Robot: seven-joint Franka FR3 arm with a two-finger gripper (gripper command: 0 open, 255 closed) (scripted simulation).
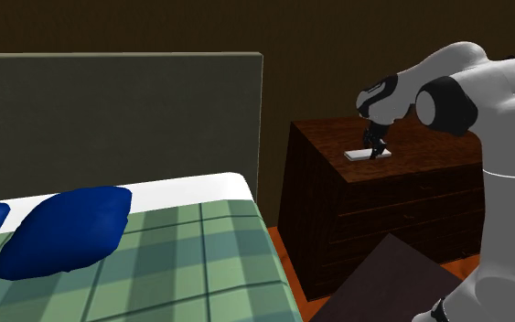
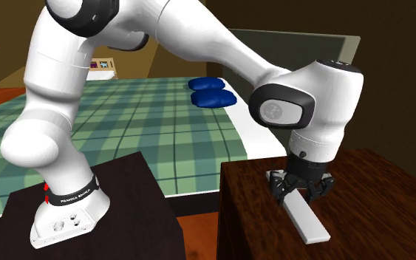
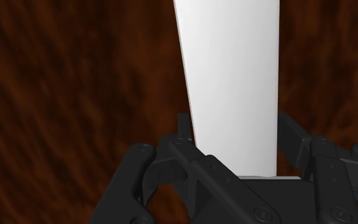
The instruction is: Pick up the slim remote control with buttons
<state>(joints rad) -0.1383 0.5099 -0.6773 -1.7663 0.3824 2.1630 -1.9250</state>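
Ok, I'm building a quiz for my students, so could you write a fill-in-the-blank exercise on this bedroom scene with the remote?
The remote on the dark wood dresser is drawn plain ____. The tool sits around the ____ of it. The pillows on the bed are ____.
Missing words: white; middle; blue.

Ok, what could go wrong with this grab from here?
The gripper sits around the middle of the white remote, but the free ends may still droop or twist out when lifted. It lies flat on the dresser, so scraping the top could nudge it askew.
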